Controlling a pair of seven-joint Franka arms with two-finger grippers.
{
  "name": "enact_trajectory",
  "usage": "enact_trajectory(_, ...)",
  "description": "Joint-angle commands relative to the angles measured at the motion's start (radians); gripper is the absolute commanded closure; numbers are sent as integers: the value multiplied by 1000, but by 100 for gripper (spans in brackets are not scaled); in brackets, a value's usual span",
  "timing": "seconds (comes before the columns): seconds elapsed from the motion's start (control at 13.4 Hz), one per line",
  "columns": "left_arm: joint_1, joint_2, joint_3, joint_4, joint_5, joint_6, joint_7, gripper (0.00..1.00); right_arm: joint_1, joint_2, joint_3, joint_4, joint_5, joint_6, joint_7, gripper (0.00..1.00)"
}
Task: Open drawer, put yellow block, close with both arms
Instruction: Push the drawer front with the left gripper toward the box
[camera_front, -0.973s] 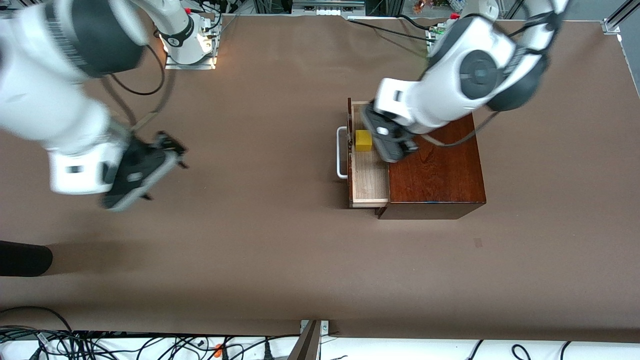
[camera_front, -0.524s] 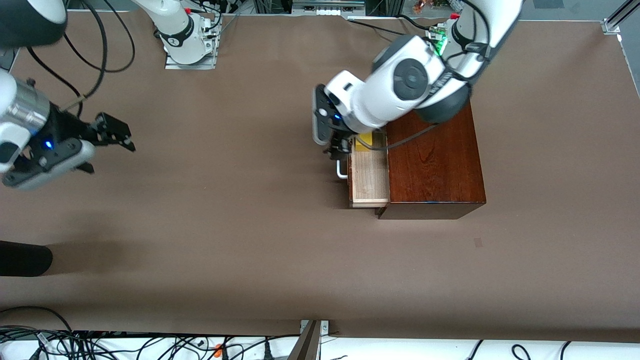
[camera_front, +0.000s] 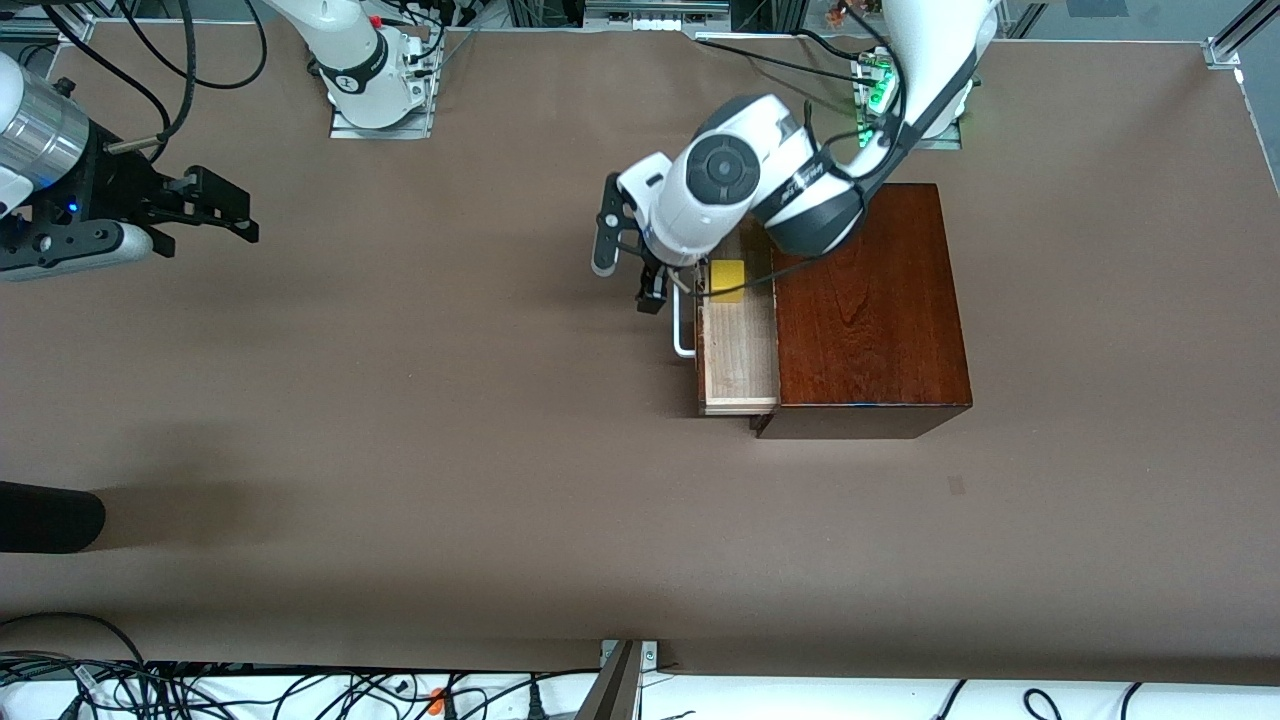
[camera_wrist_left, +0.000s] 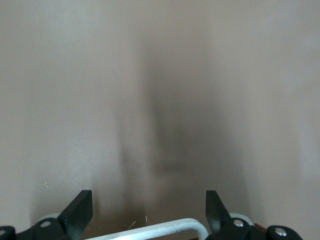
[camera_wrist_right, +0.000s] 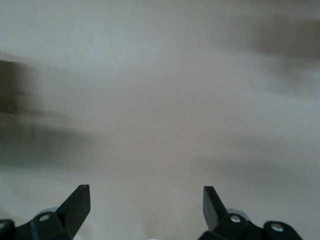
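Observation:
The drawer (camera_front: 741, 358) stands pulled out of the dark mahogany box (camera_front: 870, 310), its pale wood tray showing. The yellow block (camera_front: 727, 280) lies in the tray, at the end nearer the arms' bases. My left gripper (camera_front: 626, 267) hangs open just in front of the drawer's white handle (camera_front: 683, 335). In the left wrist view the handle (camera_wrist_left: 165, 229) lies between the spread fingertips of my left gripper (camera_wrist_left: 147, 210), with no contact showing. My right gripper (camera_front: 235, 212) is open and empty over bare table at the right arm's end. In the right wrist view the right gripper (camera_wrist_right: 145, 202) shows only blurred table.
A black object (camera_front: 50, 517) sticks in at the table's edge at the right arm's end. Cables (camera_front: 200, 690) run along the edge nearest the front camera. The arms' base plates (camera_front: 380, 120) stand at the farthest edge.
My left gripper has swung off the drawer and box and down in front of the handle. My right arm has drawn back toward its own end of the table.

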Motion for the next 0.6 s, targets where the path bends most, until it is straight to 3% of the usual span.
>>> enact_trajectory(0.0, 15, 24, -7, 5, 72, 9, 24, 0, 5, -33, -21, -39, -44, -36, 19, 0)
enact_trajectory(0.37, 38, 24, 4, -7, 75, -13, 31, 0, 5, -20, -54, -33, -47, -35, 7, 0)
enact_trajectory(0.52, 47, 24, 4, -9, 77, -25, 31, 0, 17, -4, -46, 0, -91, -41, 16, 0)
